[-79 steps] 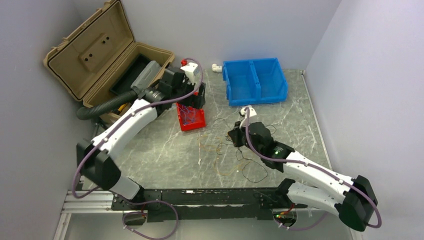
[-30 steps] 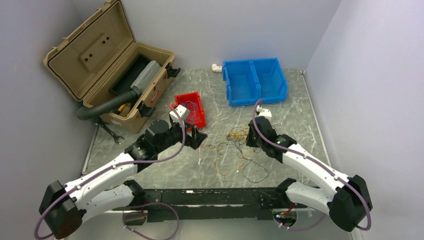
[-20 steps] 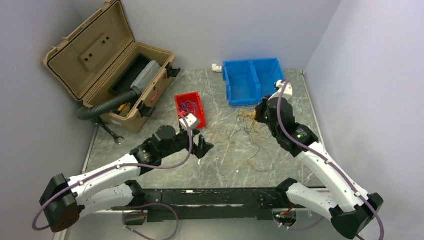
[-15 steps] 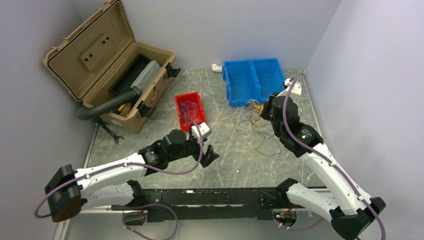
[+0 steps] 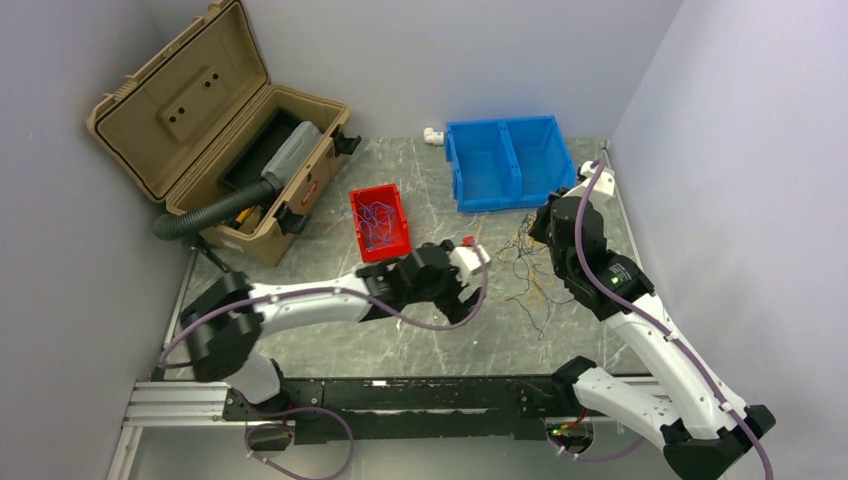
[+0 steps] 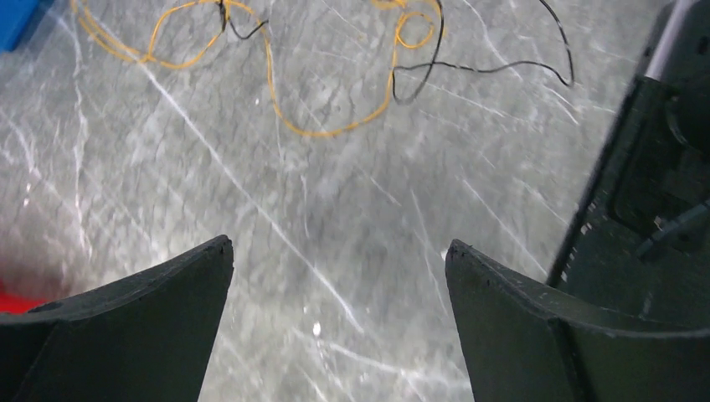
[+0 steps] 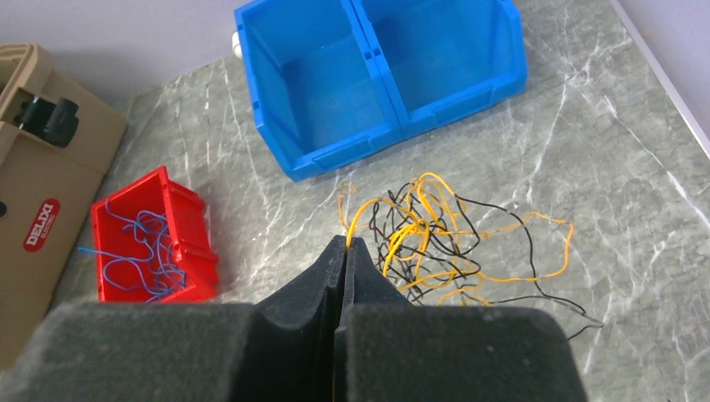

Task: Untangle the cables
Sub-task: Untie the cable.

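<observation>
The cables (image 7: pixel 427 234) lie as a loose yellow-orange and black tangle on the desk (image 5: pixel 330 320), right of centre in the top view and just below the blue bin (image 7: pixel 335 155). Several blue strands (image 7: pixel 146 247) already sit in the red bin (image 7: pixel 197 209) at the left of the right wrist view. Our right end effector (image 7: pixel 343 247) is closed tight, and a yellow strand runs up out of its tip into the tangle, so we judge that it pinches that one wire near its end. In the top view some strands seem to hang from it down to the desk. Our left end effector (image 6: pixel 339 251) stands wide over bare desk and holds nothing, with an orange loop and a black strand lying apart from it near the top of its view. We expect these wires to be very light and limp, with no stiffness to push against. They will probably snag on each other and drag the whole clump along, and a thin strand may slip from the pads. The best hold, we think, is a free end or an outer loop of a single colour, clear of the dense middle. A slow pull with the left end effector pinning the rest should work best.
</observation>
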You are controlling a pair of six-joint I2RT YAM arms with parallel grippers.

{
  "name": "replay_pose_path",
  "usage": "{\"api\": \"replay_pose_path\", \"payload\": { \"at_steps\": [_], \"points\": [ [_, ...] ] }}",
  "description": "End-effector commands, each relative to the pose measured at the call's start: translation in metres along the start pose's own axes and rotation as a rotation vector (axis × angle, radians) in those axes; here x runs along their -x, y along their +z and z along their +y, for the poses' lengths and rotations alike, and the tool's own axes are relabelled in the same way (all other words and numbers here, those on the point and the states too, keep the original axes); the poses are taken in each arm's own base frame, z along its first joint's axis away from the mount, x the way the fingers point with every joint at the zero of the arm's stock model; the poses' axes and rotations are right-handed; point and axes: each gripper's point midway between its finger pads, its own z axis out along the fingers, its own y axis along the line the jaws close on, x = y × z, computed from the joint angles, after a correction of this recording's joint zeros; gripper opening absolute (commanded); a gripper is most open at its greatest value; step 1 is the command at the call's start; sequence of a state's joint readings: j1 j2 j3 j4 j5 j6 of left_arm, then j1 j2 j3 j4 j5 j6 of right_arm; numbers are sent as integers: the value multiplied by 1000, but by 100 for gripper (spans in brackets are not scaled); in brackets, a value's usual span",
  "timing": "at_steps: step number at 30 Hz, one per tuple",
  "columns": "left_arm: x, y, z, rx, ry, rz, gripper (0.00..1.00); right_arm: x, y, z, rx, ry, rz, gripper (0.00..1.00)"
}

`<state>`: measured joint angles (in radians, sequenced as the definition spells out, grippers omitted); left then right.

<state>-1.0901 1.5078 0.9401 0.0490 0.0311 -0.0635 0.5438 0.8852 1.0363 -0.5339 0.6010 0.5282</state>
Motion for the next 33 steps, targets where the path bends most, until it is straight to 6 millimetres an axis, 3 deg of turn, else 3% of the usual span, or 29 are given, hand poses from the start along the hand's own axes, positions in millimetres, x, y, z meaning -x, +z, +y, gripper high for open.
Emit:
{"api": "replay_pose_path", "payload": {
  "at_steps": [1, 5, 9, 13, 26, 31, 33],
  "points": [
    [10, 36, 10, 53, 53, 76, 99, 4, -3, -5, -16, 14, -16, 0],
    [2, 69, 17, 82, -43, 161, 96, 6, -5, -9, -21, 19, -24, 0],
    [-2, 89, 37, 117, -202, 183, 91, 9, -9, -11, -17, 35, -40, 0],
    [-2, 103, 42, 113, -240, 169, 87, 10, -12, -11, -9, 42, -43, 0],
    [-31, 137, 50, 216, -355, 173, 78, 19, -19, -12, -1, 109, -68, 0],
    [-46, 146, 58, 269, -372, 193, 58, 23, -23, -13, -4, 125, -79, 0],
    [-49, 143, 58, 274, -364, 215, 40, 25, -25, -17, -14, 134, -86, 0]
  ]
}}
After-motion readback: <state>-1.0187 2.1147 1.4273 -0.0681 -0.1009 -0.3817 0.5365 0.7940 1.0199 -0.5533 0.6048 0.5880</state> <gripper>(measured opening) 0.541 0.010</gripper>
